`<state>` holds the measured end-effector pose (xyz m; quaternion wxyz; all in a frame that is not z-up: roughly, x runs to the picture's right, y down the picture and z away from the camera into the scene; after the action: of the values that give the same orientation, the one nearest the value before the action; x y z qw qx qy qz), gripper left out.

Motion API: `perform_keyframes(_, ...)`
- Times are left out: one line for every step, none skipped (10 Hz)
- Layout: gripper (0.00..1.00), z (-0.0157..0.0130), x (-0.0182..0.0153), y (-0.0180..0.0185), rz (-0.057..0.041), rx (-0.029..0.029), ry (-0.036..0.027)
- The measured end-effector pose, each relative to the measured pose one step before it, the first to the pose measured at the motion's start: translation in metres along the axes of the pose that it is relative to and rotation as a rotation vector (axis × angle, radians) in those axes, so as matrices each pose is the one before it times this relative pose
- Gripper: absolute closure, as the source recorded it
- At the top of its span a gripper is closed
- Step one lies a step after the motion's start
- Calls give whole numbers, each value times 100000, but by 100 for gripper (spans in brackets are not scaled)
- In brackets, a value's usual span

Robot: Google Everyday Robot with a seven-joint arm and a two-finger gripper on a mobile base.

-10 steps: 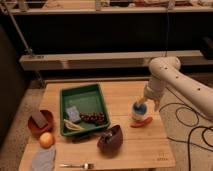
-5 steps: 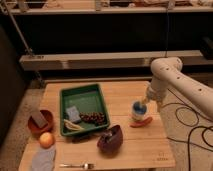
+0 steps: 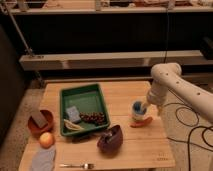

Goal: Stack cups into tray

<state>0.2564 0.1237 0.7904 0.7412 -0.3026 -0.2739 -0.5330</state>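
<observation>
The cup (image 3: 137, 107) stands on the right part of the wooden table, cream-white outside and blue inside. My gripper (image 3: 143, 105) hangs from the white arm (image 3: 165, 82) and is right at the cup's right rim. The green tray (image 3: 98, 101) lies to the left, well apart from the cup. It holds a blue sponge (image 3: 73, 113), dark grapes (image 3: 93, 118) and a banana (image 3: 73, 125).
An orange carrot-like item (image 3: 142, 122) lies just in front of the cup. A dark brown bowl (image 3: 110, 139) is tilted at front centre. At the left are an orange-brown bowl (image 3: 40, 122), an orange fruit (image 3: 46, 139), a grey cloth (image 3: 42, 159) and a fork (image 3: 76, 165).
</observation>
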Motion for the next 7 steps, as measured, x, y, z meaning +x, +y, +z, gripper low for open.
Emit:
perform_keyframes(41, 241, 13, 175, -352, 803, -20)
perform_keyframes(41, 228, 7, 127, -177, 917, -196)
perform_keyframes(41, 246, 88, -13, -152, 925, -47)
perform_keyframes(41, 204, 71, -174, -671, 1183, 111)
perform_keyframes(41, 232, 38, -232, -841, 802, 50)
perform_keyframes(41, 232, 79, -332, -818, 735, 166)
perform_keyframes(41, 329, 46, -309, -752, 584, -35)
